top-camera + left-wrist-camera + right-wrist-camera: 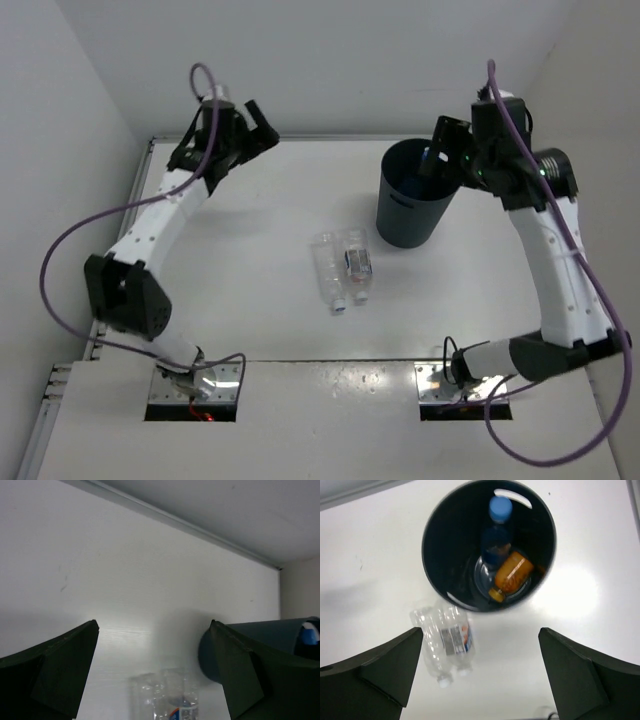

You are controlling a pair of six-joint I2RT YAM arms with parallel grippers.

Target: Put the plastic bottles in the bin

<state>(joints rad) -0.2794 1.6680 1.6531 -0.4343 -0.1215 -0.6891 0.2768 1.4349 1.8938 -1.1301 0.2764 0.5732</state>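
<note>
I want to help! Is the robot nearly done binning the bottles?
About halfway. Done: a blue-capped bottle and an orange bottle lie inside the bin. In hand: nothing; the right claw hangs open over the bin, the left claw is open. Left: a labelled bottle and a plain bottle on the table.

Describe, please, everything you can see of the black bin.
The bin is a round, slightly tapered black plastic bucket, upright on the white table, toward the far right. An oval handle cut-out shows near its rim. Inside are a blue-capped bottle and an orange-brown bottle. Two clear bottles lie on the table nearby, not touching it in the top view. The open right end effector hangs above its mouth.
</note>
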